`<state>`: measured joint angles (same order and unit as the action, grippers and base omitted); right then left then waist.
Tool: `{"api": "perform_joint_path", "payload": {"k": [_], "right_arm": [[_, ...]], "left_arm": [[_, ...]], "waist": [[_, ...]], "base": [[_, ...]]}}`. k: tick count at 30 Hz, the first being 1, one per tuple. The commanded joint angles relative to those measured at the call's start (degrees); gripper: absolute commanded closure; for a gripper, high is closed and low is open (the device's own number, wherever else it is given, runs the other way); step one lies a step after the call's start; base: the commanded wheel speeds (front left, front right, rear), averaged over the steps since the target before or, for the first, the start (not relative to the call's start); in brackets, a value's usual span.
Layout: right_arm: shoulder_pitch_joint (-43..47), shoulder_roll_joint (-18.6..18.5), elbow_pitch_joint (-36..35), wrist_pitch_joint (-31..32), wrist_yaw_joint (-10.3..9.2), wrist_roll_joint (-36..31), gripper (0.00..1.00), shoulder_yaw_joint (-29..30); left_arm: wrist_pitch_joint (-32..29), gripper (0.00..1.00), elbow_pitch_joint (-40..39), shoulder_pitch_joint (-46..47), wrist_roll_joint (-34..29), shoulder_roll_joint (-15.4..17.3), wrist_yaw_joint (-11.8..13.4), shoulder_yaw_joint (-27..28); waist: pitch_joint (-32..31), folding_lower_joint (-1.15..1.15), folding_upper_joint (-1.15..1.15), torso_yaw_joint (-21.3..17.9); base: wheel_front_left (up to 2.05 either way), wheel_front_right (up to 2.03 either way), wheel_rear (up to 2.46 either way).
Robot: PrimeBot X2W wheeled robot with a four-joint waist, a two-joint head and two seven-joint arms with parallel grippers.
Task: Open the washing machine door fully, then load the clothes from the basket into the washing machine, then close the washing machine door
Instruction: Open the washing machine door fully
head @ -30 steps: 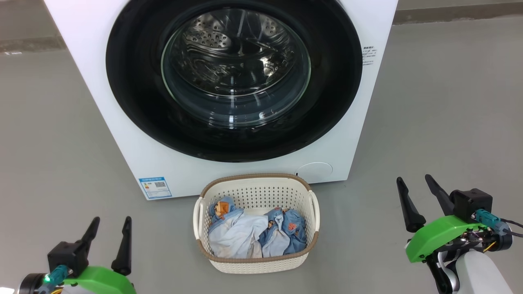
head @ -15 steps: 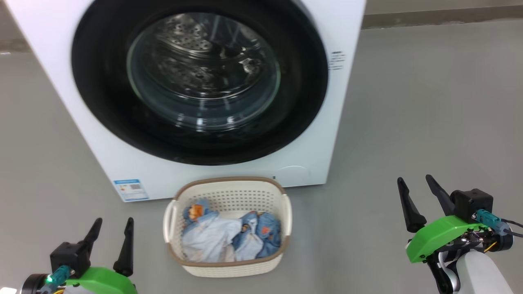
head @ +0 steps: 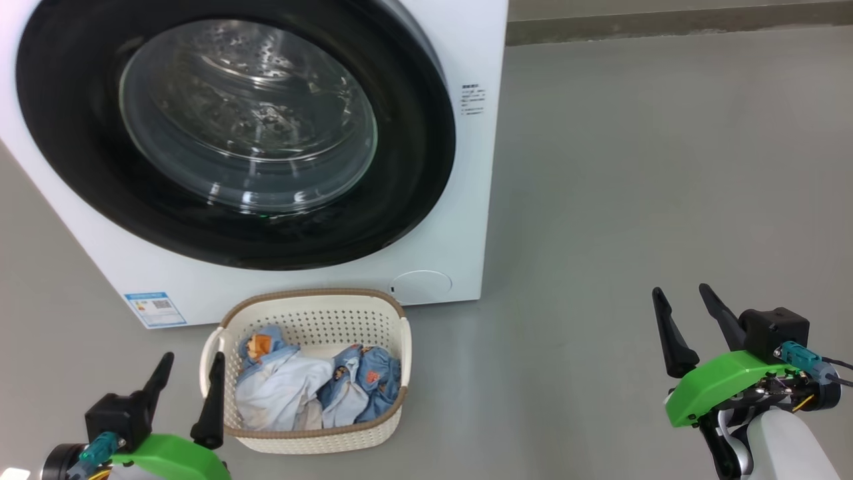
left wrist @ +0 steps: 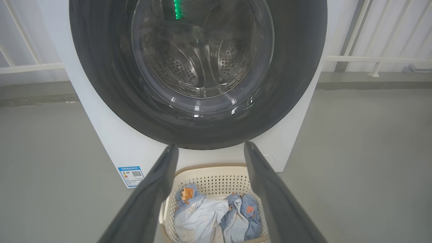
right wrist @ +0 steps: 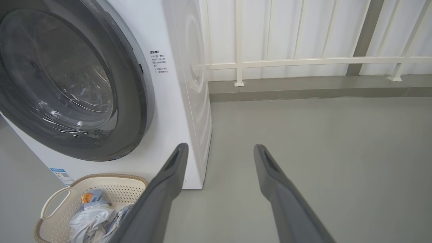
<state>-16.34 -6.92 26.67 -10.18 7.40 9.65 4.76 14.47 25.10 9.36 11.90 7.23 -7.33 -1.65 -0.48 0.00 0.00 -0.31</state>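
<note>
1. The washing machine stands on a grey floor. The washing machine door is slightly ajar, its right edge standing off the front. The steel drum shows through the glass.
2. A blue sticker sits at the machine's lower left corner and a round cover at its lower right.
3. The basket is on the floor just in front of the machine, below the door and towards the sticker side.
4. The clothes are heaped inside the basket. A pale blue-white piece lies left and centre, a medium blue piece lies on the right, and orange print shows on both.
5. The left gripper is low in the head view with its fingers spread and nothing between them.
   - Its inner finger crosses the basket's left handle in that view; I cannot tell if they touch.
   - In the left wrist view the basket and clothes sit between the two fingers, with the door straight ahead above them.
6. The right gripper has its fingers apart and holds nothing. It hangs over bare floor, well apart from the basket and to the right of the machine.
   - In the right wrist view the basket lies off to the lower left, partly behind one finger.
   - The fingers point past the machine's right side towards a white railing.
7. Neither gripper touches the door.
</note>
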Motion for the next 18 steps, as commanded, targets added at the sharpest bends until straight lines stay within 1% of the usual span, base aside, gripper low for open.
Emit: {"api": "perform_joint_path", "payload": {"k": [1, 18], "right_arm": [[-0.59, 0.16, -1.65, -0.56, 0.09, -0.3, 0.0, -1.04], [-1.14, 0.11, -0.99, -1.2, 0.09, 0.39, 0.0, -0.65]], "left_arm": [[0.52, 0.0, -1.69, 2.63, 0.09, 1.57, -0.08, 1.68], [0.52, 0.0, -5.04, 1.11, -1.55, 0.68, -0.11, 2.52]], "waist": [[0.04, 0.0, 0.0, 0.02], [0.24, 0.0, 0.0, 0.23]], "base": [[0.32, 0.32, -0.63], [0.03, 0.03, -0.06]]}}
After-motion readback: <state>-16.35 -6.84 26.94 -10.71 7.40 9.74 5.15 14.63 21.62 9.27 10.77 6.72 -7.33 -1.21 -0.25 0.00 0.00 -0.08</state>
